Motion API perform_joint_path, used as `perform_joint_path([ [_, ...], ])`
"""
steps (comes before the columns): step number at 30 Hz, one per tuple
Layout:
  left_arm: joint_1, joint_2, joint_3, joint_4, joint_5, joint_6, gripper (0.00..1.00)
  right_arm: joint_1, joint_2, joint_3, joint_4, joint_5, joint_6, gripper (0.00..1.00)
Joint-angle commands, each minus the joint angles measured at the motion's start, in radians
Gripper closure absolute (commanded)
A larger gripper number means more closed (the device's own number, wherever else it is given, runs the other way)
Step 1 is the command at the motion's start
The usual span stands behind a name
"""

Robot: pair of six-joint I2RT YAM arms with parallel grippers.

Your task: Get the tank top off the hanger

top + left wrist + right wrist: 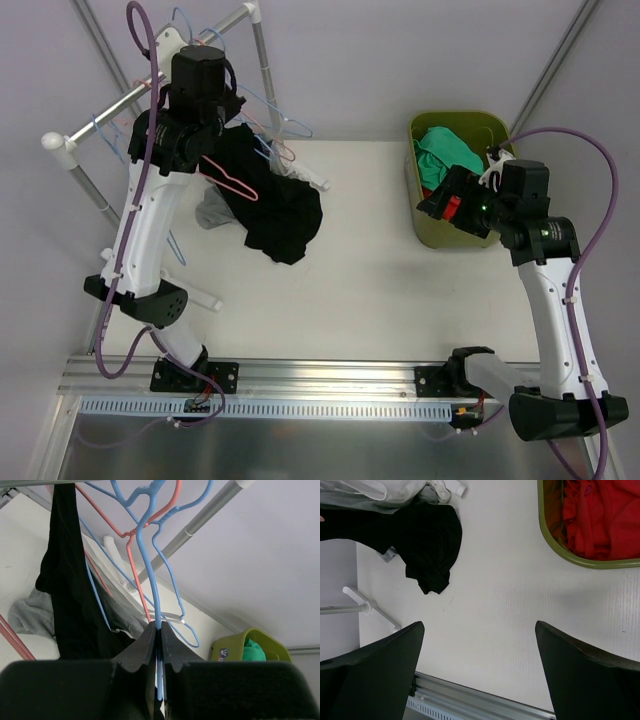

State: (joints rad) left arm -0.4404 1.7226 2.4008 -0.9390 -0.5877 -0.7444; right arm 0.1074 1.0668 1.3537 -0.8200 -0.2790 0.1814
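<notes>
The black tank top [270,200] hangs by the clothes rack and its lower end bunches on the white table; it also shows in the left wrist view [70,595] and the right wrist view [432,540]. My left gripper [232,108] is up at the rack, shut on the wire of a blue hanger [150,570]. The wire runs straight between the fingertips [159,629]. A pink hanger [232,180] lies against the tank top. My right gripper [440,195] is open and empty, held above the table beside the bin, far from the tank top [480,630].
The white pipe rack [150,80] crosses the back left with several blue and pink hangers on it. A grey garment [212,212] lies behind the tank top. A green bin [412,185] with green and red clothes stands at the back right. The metal rail [330,385] runs along the near edge.
</notes>
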Motion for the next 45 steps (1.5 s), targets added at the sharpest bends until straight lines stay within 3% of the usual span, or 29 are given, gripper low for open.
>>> perform_joint_path([
  [1, -0.015, -0.078, -0.017, 0.035, -0.032, 0.051, 1.0, 0.006, -0.03, 0.012, 0.013, -0.02, 0.003, 0.0],
  [13, -0.136, -0.268, -0.207, 0.037, -0.049, 0.096, 1.0, 0.006, -0.033, -0.001, 0.024, -0.02, 0.004, 0.01],
  [24, -0.29, -0.455, -0.459, 0.035, -0.054, -0.012, 1.0, 0.006, -0.013, -0.007, 0.065, -0.054, 0.02, 0.0],
  [33, -0.48, -0.63, -0.66, 0.037, 0.127, -0.046, 1.0, 0.008, 0.004, -0.021, 0.152, -0.195, -0.028, 0.0],
  [38, -0.531, -0.661, -0.73, 0.046, 0.325, -0.013, 1.0, 0.044, 0.025, -0.022, 0.263, -0.439, -0.048, 0.01],
  [45, -0.603, -0.689, -0.799, 0.238, 0.624, 0.031, 1.0, 0.297, 0.099, -0.002, 0.312, -0.362, -0.085, 0.07],
])
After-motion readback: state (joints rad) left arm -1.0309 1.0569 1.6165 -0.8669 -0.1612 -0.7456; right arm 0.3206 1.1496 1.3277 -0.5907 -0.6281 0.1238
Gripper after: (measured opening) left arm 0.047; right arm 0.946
